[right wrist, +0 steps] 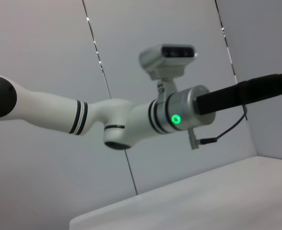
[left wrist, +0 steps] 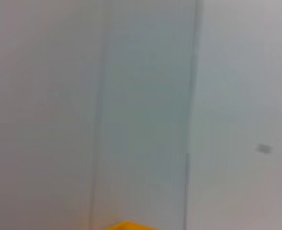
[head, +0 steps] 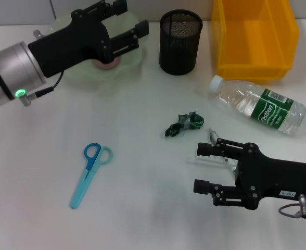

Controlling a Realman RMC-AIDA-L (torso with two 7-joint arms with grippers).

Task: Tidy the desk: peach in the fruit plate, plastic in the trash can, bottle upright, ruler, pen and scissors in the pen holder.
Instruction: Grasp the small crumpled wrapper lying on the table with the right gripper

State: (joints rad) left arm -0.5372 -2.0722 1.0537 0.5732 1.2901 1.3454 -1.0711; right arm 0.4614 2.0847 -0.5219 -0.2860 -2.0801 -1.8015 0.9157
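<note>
A pinkish peach lies on the pale green fruit plate at the back left. My left gripper hovers open high above it, holding nothing. Near the front left lie the blue scissors. The crumpled green plastic is at the centre. The clear bottle with a green label lies on its side at the right. My right gripper is open and low at the front right, over a clear ruler. A pen tip pokes out behind it.
The black mesh pen holder stands at the back centre, with the yellow trash can to its right. The left wrist view shows only wall and a yellow corner. The right wrist view shows my left arm.
</note>
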